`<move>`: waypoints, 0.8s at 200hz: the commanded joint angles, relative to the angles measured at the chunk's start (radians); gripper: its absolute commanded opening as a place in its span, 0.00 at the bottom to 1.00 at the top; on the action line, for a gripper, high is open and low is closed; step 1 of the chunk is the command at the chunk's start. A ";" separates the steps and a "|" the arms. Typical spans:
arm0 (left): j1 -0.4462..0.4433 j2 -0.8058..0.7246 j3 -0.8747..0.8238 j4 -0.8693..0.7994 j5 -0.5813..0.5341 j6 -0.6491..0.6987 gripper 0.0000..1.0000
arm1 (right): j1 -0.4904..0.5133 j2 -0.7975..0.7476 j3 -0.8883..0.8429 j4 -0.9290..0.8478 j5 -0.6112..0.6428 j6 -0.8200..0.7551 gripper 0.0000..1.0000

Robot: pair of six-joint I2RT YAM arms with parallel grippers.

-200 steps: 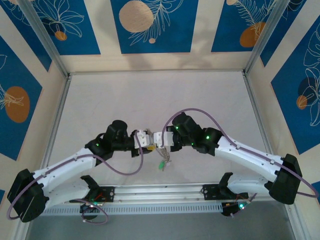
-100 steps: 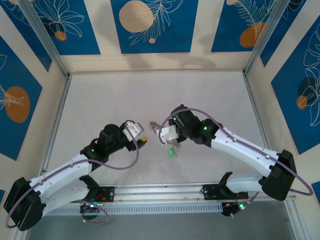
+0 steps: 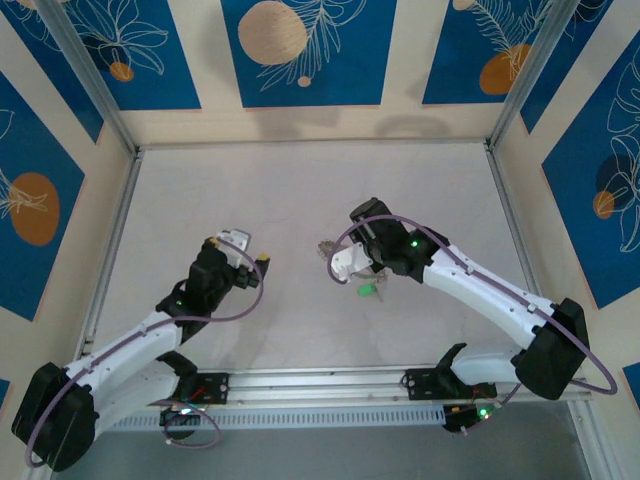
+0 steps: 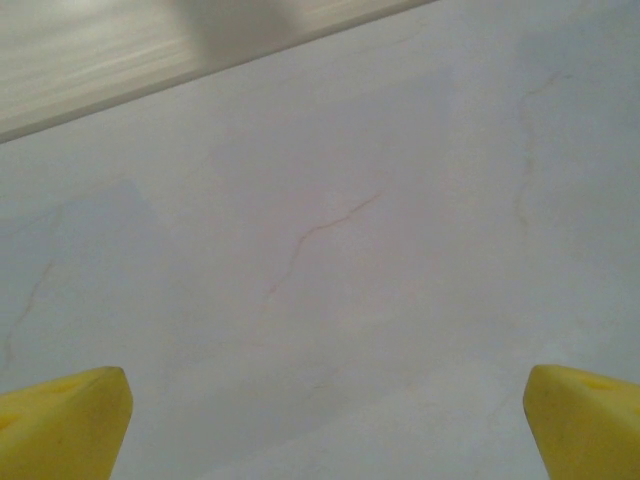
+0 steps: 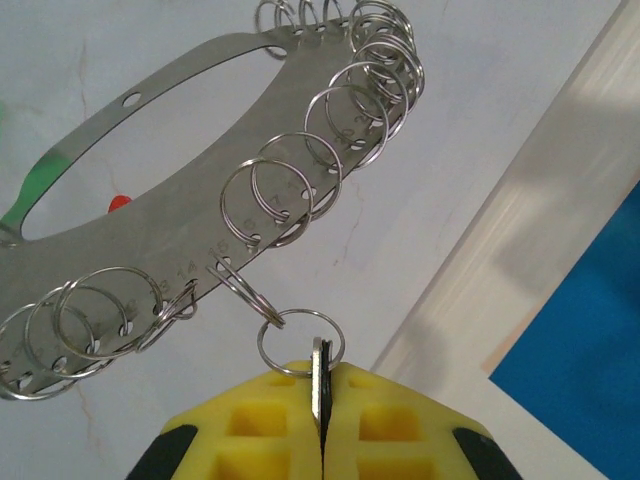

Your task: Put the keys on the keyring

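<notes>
Yellow jaws: one pair clamped, one pair wide
Right gripper [image 5: 322,400] pinches a silvery key [image 5: 319,365] edge-on, linked to the grey keyring [image 5: 180,85] just beyond, over the counter [image 5: 100,40]; left gripper [image 3: 238,249] gapes empty, well apart.

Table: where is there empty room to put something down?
The far half of the table, between back wall and arms, is bare; so is the gap between left end effector and keyring. Crowded around the right end effector, its key and green tag.
</notes>
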 commanded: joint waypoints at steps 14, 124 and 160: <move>0.013 -0.032 0.003 0.012 -0.079 -0.044 1.00 | -0.003 -0.011 0.016 0.103 0.026 -0.130 0.00; 0.016 -0.111 -0.023 -0.011 -0.127 -0.050 1.00 | -0.047 0.091 0.030 0.119 -0.050 -0.032 0.00; 0.016 -0.121 -0.018 -0.033 -0.132 -0.047 1.00 | -0.089 0.145 0.024 0.175 -0.106 -0.012 0.00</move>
